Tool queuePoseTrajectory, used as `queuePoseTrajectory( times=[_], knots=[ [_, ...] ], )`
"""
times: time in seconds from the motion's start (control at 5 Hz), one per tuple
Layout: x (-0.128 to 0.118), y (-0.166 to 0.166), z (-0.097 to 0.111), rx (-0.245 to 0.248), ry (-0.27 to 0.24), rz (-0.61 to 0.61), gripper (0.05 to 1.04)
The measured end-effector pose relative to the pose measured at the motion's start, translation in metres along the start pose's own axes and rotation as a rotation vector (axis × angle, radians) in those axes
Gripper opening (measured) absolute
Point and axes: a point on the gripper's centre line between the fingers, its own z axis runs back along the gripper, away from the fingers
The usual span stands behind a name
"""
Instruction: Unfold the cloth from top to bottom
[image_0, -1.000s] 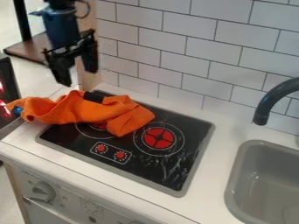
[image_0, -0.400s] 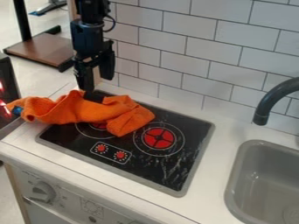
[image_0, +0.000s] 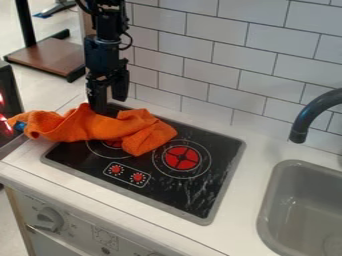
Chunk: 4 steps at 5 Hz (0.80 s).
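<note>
Robot arm (image_0: 103, 53), upper left of the frame: black overall, matte for the most part. Build is segmented: a narrower upper section, then a bulkier, block-like housing (image_0: 101, 56) with a roughly straight left edge. Thin black cable (image_0: 129, 41) bows out in a small loop along the right side of the arm; second dark curved line (image_0: 83, 7) at the upper left of the arm, near the top edge. End effector (image_0: 109, 104): black, two fingers (image_0: 97, 96), slab-like, thick. Bracketwork above them angular, outline stepped and uneven. Screws and markings: too small to tell.
</note>
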Motion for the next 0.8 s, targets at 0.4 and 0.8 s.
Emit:
queuePoseTrajectory(
  times=[0.4,0.8],
  knots=[
    [0.002,-0.002,-0.013,0.033,-0.002,0.018,0.938],
    [0.005,-0.001,-0.021,0.049,-0.021,0.016,0.396]
  ],
)
